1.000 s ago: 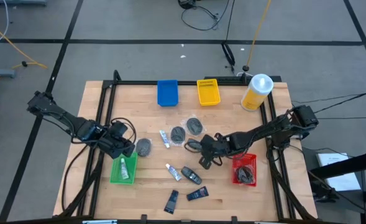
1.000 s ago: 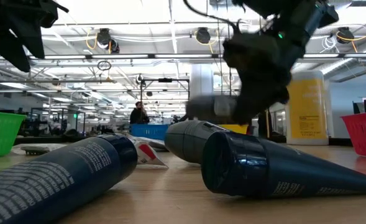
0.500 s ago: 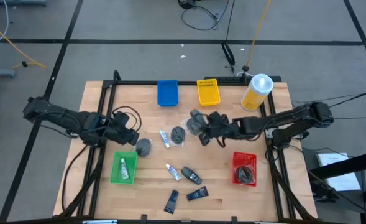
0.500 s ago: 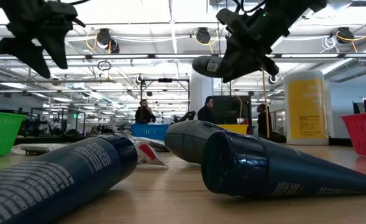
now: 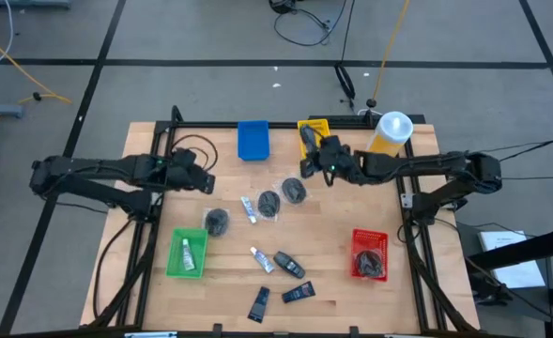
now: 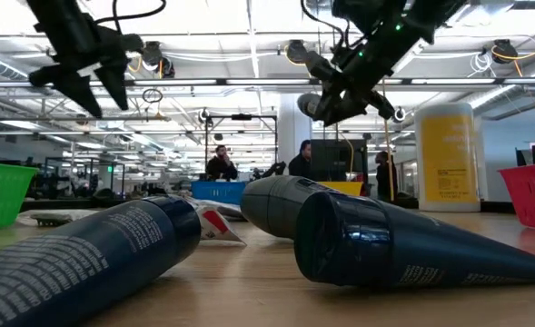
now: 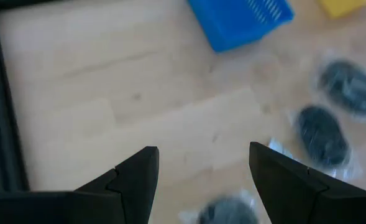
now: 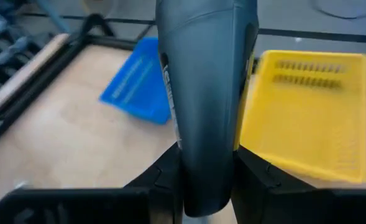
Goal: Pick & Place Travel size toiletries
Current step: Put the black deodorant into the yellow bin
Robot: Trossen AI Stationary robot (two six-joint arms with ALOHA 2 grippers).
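A dark grey tube (image 8: 204,93) was gripped between the fingers of the right gripper (image 5: 319,161), held lengthwise and lifted well clear of the table (image 5: 351,216). It was carried at the near edge of the yellow tray (image 5: 315,139), judged so it could be dropped in there. The right arm was stretched across from the right side, nearly level, wrist pointed toward the trays at the far edge.

The left gripper (image 7: 201,177) was seen spread open and empty, raised above bare wood between the blue tray (image 5: 253,140) and the left frame rail. The left arm was extended raised from the left side; it was moving toward the far edge, away from the wrapped dark discs (image 5: 283,194) mid-table.

Other toiletries were left on the table: a small white tube (image 5: 260,258) and dark flat tubes (image 5: 288,282) near the front edge. One white tube was sorted into the green tray (image 5: 188,255), dark items into the red tray (image 5: 369,254). The yellow bottle (image 5: 388,138) was stood at the far right corner, untouched.
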